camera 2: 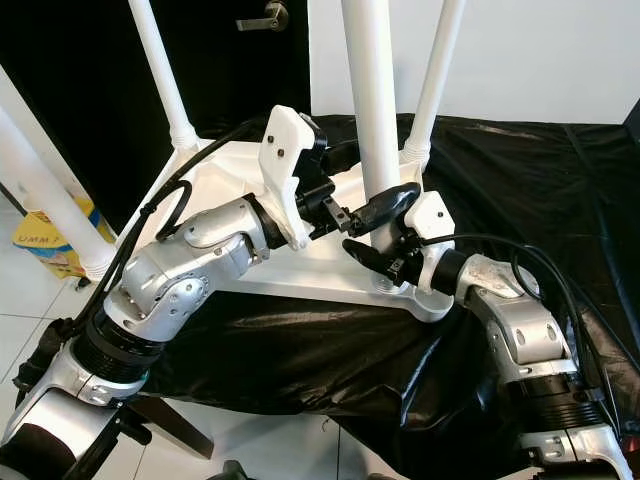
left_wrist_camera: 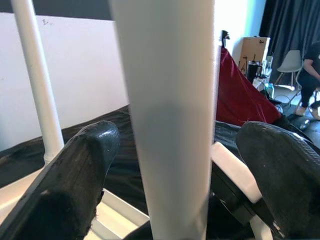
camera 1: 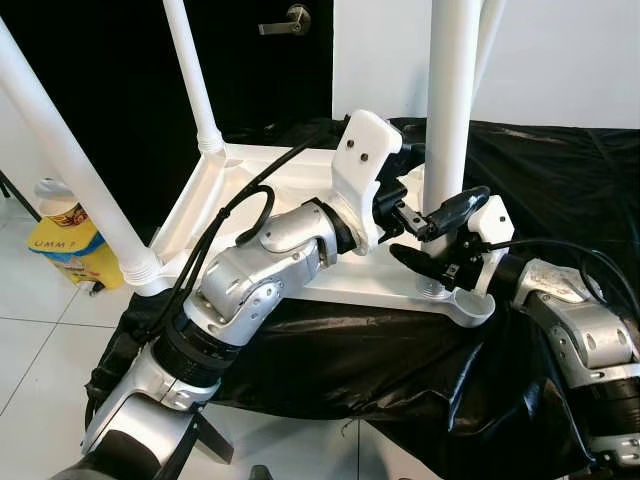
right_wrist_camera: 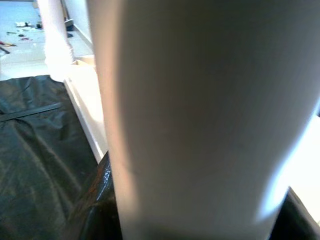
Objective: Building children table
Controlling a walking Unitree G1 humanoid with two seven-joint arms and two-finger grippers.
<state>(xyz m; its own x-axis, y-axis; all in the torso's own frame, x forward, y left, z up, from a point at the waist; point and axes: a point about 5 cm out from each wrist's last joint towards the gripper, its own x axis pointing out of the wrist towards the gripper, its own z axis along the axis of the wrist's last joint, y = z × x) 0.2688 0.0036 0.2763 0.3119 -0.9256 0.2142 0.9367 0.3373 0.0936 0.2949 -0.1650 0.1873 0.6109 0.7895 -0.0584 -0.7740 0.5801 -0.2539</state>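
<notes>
So the white table (camera 1: 300,180) sits upside down on black sheeting (camera 1: 560,180), legs pointing up. Both grippers work the near-corner leg (camera 1: 450,100): the right gripper (camera 1: 435,235) is clamped around it, while the left gripper (left_wrist_camera: 170,165) straddles it with fingers (left_wrist_camera: 75,175) spread, not touching. The left wrist view also catches a seated person (left_wrist_camera: 310,70) in the background.

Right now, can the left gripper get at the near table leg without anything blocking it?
Probably yes. The left gripper is already at the near table leg, its fingers open on either side. The right gripper sits at the same leg, crowding the spot.
</notes>
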